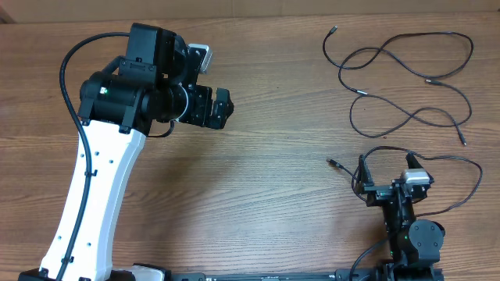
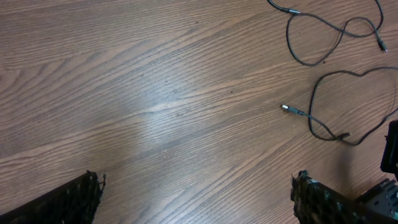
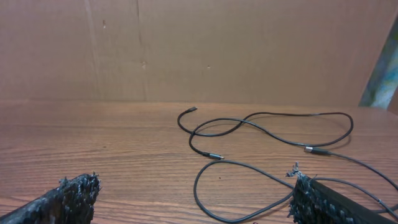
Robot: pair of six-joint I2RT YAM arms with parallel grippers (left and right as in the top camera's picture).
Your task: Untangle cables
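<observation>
Three thin black cables lie at the right of the wooden table. Two lie loose at the back right, one (image 1: 406,43) behind the other (image 1: 414,117), and they also show in the right wrist view (image 3: 273,121). A third cable (image 1: 461,160) lies beneath my right gripper (image 1: 387,178); its plug end (image 2: 286,108) points left. In the right wrist view the nearer back cable's loop (image 3: 205,193) lies on the table beyond and below my open fingers (image 3: 193,205). My left gripper (image 1: 223,108) is open and empty, held above bare wood at the left (image 2: 196,199), well away from the cables.
The wooden table (image 1: 258,187) runs to a brown cardboard wall (image 3: 186,50) at the back. The left arm's white link (image 1: 94,203) crosses the front left. Thick black robot wiring (image 1: 70,70) arcs beside the left arm.
</observation>
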